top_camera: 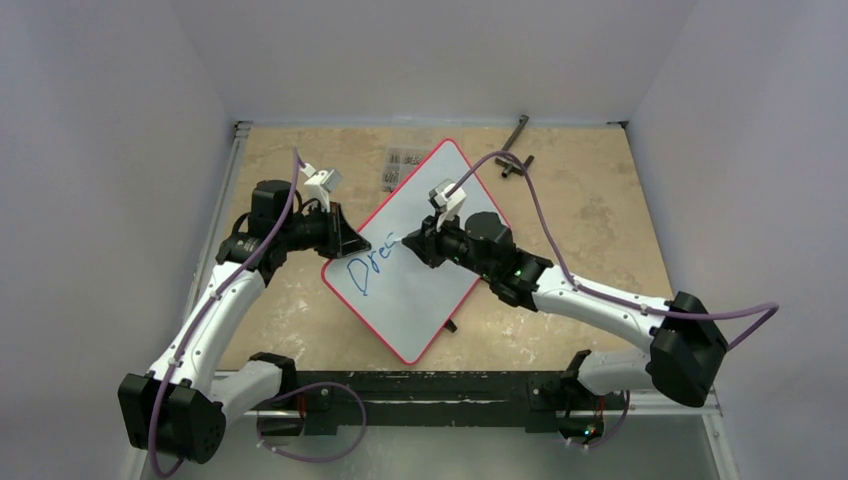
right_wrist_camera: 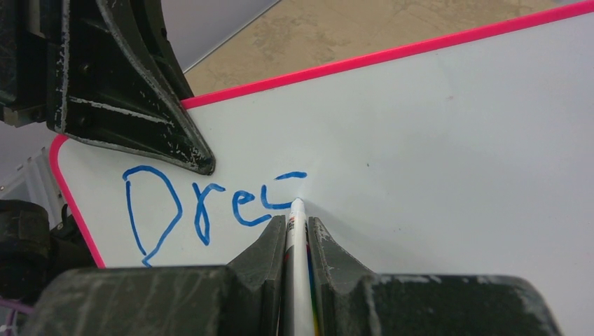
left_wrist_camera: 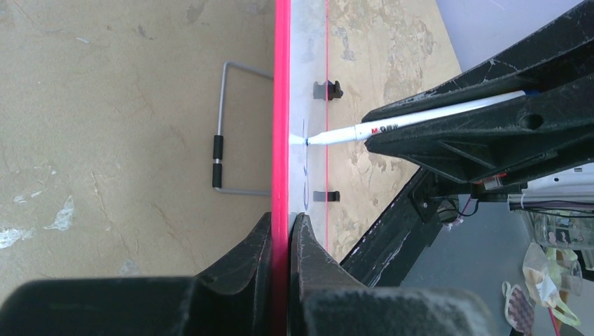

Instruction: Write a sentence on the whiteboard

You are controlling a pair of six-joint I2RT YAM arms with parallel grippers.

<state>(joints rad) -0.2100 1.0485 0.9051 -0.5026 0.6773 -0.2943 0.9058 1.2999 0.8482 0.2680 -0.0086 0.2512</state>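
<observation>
Top external view: whiteboard (top_camera: 425,300) sits diamond-wise on the table (top_camera: 600,200), centre.
Left gripper (left_wrist_camera: 282,222): clamped on the board's red left edge.
Right gripper (right_wrist_camera: 297,225): pinching a white marker (left_wrist_camera: 413,120), tip touching the board.
Sentence (right_wrist_camera: 202,218): blue "Dre" plus an unfinished letter, near the left corner.

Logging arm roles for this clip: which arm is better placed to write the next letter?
Right. The right tool is shut on the marker, tip touching the whiteboard right after the blue lettering "Dre". The left tool is clamped on the board's red rim, steadying it.
</observation>
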